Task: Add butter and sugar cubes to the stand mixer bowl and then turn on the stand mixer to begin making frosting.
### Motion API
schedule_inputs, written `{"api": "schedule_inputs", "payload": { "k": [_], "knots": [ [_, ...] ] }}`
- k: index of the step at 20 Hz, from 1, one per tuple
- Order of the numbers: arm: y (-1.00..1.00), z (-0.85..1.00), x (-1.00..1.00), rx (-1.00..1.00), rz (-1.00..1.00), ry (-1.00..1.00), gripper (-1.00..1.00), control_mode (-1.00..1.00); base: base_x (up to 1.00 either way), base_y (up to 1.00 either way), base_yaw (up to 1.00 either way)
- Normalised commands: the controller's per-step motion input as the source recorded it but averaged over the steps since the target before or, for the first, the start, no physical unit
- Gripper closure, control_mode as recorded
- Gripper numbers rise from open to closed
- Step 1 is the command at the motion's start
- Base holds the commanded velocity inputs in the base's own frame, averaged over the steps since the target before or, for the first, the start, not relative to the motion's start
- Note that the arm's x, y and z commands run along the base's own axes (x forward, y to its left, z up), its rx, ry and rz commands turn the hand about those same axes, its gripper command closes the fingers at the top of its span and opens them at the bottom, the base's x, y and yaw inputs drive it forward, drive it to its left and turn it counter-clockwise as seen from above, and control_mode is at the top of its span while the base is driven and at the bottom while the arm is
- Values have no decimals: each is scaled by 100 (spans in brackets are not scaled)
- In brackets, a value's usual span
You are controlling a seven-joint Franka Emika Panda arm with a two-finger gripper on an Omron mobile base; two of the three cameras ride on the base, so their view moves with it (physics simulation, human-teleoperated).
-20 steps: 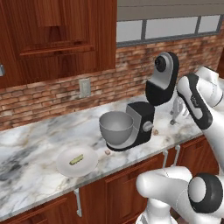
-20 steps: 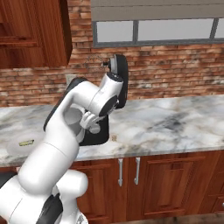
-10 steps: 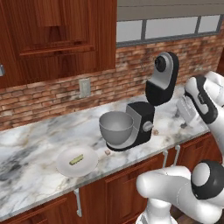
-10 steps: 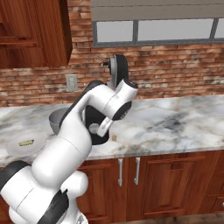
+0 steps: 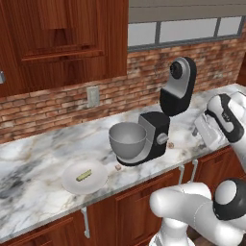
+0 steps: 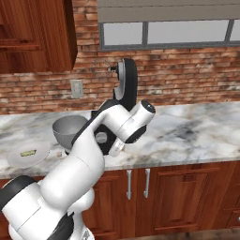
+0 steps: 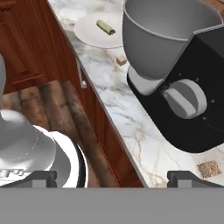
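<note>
The black stand mixer [image 5: 156,137] stands on the marble counter with its head [image 5: 178,86] tilted up. Its grey bowl [image 5: 127,139] sits on the base, and the grey side knob [image 7: 186,98] faces my hand. The butter [image 5: 84,175] lies on a white plate [image 5: 98,185] left of the bowl. One sugar cube [image 5: 117,167] rests on the counter in front of the bowl, and another sugar cube [image 5: 170,144] lies right of the mixer base. My gripper [image 5: 202,133] hangs open and empty off the counter's front edge, right of the mixer. In the hand view my gripper [image 7: 113,178] looks along the counter edge.
Wooden cabinets with metal handles [image 5: 181,174] run under the counter, and upper cabinets [image 5: 62,38] hang above the left part. A brick wall with an outlet [image 5: 93,96] and a window [image 5: 187,31] lies behind. My own arm [image 6: 112,131] covers the mixer base in the right base view.
My arm has swung away from the mixer to the right and down toward the counter's front edge. The gripper stays open. The things on the counter have not moved.
</note>
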Motion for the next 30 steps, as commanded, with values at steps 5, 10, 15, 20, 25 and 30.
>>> {"api": "schedule_inputs", "payload": {
  "k": [5, 10, 15, 20, 25, 30],
  "knots": [
    [-9, -6, 3, 10, 0, 1, -100, -100, 0, 0, 0],
    [-26, 0, 1, 10, 0, -1, -100, -100, 0, 0, 0],
    [-18, -7, 10, 12, 0, 0, -100, -100, 0, 0, 0],
    [-1, -26, 28, 17, 0, 0, -100, -100, 0, 0, 0],
    [-1, -34, 30, 18, 0, 0, -100, -100, 0, 0, 0],
    [-2, -23, 36, 13, 0, 0, -100, -100, 0, 0, 0]
  ]
}}
